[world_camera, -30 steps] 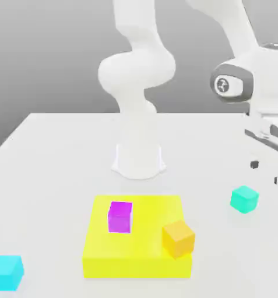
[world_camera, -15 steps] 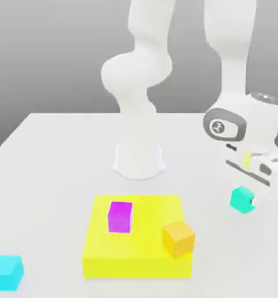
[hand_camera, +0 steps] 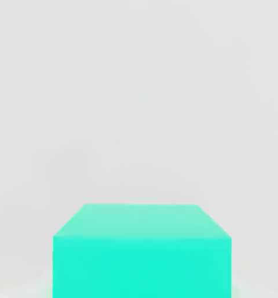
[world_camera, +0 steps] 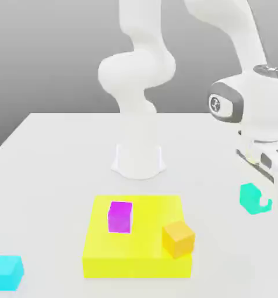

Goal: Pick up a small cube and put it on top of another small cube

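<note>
White table under a grey backdrop: teal cube gripped, cyan cube waiting at the near corner.

Nearest, at the table's (world_camera: 59, 151) front corner on the exterior view's left, sits the cyan cube (world_camera: 6, 272). Further in lies the yellow slab (world_camera: 138, 253), with the orange cube (world_camera: 178, 237) tilted over its right edge and the magenta cube (world_camera: 120, 216) behind it. Toward the table's far-side edge on the exterior view's right, the gripper (world_camera: 259, 197) is clenched on the teal cube (world_camera: 250, 198), which looks just clear of the surface. Best to lift well above the slab's cubes, carry across, square up over the cyan cube, then lower gently before letting go.
</note>
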### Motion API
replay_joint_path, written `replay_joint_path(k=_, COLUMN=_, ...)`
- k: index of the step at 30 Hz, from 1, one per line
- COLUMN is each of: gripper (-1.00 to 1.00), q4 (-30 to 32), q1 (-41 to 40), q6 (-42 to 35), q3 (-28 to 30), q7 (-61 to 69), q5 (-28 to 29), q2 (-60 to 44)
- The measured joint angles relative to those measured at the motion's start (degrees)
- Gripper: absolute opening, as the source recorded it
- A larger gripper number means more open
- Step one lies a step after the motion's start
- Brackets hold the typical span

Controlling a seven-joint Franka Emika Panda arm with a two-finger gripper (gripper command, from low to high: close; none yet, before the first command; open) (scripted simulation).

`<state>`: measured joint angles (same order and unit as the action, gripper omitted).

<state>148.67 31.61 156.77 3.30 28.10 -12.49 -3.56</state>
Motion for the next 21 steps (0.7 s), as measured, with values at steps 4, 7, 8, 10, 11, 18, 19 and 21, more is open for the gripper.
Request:
replay_joint_path(k=4, gripper=-1.00, q4=-5.9, q1=-9.4, q6=-3.7, q3=5.6, q7=2.5, q5=-2.3, q2=-3.1)
replay_joint_path(k=7, gripper=-1.00, q4=-9.0, q1=-14.4, q6=-5.8, q3=9.8, q7=4.0, q5=-3.2, q2=-4.9)
replay_joint_path(k=8, gripper=-1.00, q4=-9.8, q1=-15.9, q6=-6.3, q3=11.2, q7=4.5, q5=-3.5, q2=-5.3)
replay_joint_path(k=10, gripper=-1.00, q4=-11.3, q1=-18.8, q6=-7.5, q3=13.9, q7=5.4, q5=-3.9, q2=-6.1)
replay_joint_path(k=11, gripper=-1.00, q4=-12.0, q1=-20.3, q6=-8.0, q3=15.2, q7=5.9, q5=-4.1, q2=-6.4)
replay_joint_path(k=18, gripper=-1.00, q4=-16.4, q1=-31.7, q6=-9.0, q3=23.2, q7=10.7, q5=-4.5, q2=-14.1)
replay_joint_path(k=19, gripper=-1.00, q4=-17.1, q1=-33.8, q6=-7.6, q3=22.5, q7=12.2, q5=-6.1, q2=-17.0)
replay_joint_path(k=21, gripper=1.00, q4=-17.6, q1=-35.3, q6=-6.2, q3=21.6, q7=13.5, q5=-7.6, q2=-19.3)
